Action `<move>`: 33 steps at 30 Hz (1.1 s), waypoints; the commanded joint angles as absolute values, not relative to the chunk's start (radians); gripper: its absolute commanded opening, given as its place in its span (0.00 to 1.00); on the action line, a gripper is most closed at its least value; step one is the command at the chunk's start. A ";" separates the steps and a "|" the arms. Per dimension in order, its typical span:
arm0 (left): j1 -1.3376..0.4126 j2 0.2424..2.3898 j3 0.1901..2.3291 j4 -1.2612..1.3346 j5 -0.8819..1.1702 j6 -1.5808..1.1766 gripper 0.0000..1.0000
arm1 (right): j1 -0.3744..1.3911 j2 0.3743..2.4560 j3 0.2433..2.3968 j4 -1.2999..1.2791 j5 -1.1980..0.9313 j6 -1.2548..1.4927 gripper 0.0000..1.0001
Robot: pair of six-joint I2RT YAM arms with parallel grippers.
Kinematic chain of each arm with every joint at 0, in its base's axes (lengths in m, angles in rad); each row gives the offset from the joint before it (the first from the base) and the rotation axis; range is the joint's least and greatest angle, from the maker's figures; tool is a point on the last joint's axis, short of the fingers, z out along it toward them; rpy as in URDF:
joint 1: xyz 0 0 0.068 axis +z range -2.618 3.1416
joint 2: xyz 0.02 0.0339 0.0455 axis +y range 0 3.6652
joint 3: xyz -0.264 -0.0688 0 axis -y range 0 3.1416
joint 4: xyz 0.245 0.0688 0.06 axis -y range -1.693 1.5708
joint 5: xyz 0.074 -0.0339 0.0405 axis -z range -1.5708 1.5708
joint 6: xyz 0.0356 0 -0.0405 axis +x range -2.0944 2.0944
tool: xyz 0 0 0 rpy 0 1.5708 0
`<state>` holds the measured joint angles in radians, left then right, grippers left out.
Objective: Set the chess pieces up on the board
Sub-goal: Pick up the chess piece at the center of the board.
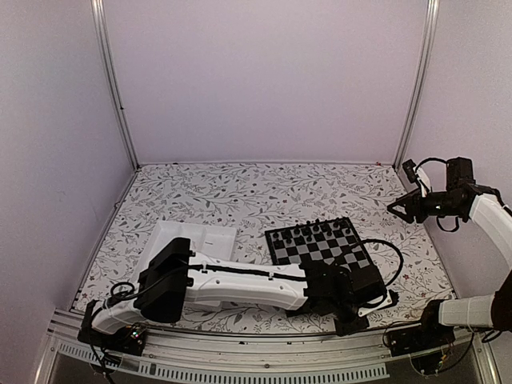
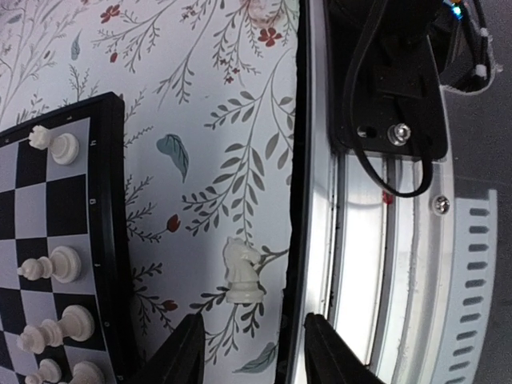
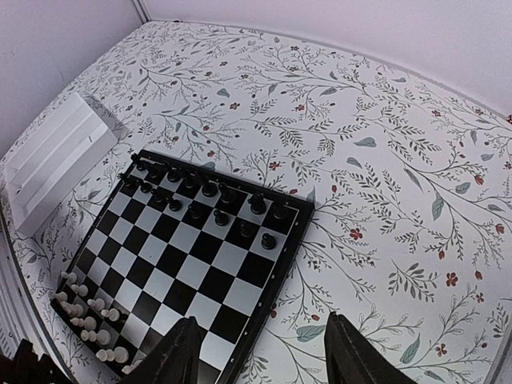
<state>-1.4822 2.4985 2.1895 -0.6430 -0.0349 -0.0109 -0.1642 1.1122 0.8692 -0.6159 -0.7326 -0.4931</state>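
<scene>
Since the white knight [image 2: 242, 272] rests off the board [image 2: 108, 240], on the flowered cloth [image 2: 200, 96] between the board's black border and the metal rail [image 2: 352, 264] at the table's near edge, the step in hand looks like picking it up. The left gripper [image 2: 252, 352] hovers just short of it, jaws released and empty, with the piece roughly in line with the gap. The knight seems to lie on its side, so the fingers [image 2: 186, 356] should come down astride its narrow body and close gently, keeping clear of the rail. Once lifted, it belongs among the other white pieces [image 2: 60, 264], which stand close together and could be toppled. The right gripper [image 3: 268, 356] hangs high to the side, also released, holding nothing
</scene>
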 commanded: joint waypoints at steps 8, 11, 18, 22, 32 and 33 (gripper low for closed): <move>-1.476 2.571 2.249 -0.672 -0.029 -0.036 0.43 | -0.165 1.087 0.849 -0.582 -0.750 -0.477 0.56; -1.471 2.583 2.259 -0.670 -0.027 -0.035 0.43 | -0.165 1.083 0.848 -0.580 -0.752 -0.477 0.56; -1.466 2.600 2.263 -0.661 -0.015 -0.034 0.40 | -0.166 1.089 0.847 -0.578 -0.753 -0.477 0.56; -1.464 2.608 2.266 -0.657 -0.016 -0.036 0.39 | -0.165 1.088 0.844 -0.580 -0.755 -0.477 0.56; -1.457 2.614 2.264 -0.642 -0.022 -0.048 0.34 | -0.166 1.090 0.841 -0.581 -0.763 -0.474 0.56; -1.456 2.615 2.264 -0.640 -0.022 -0.048 0.34 | -0.165 1.091 0.841 -0.580 -0.763 -0.475 0.56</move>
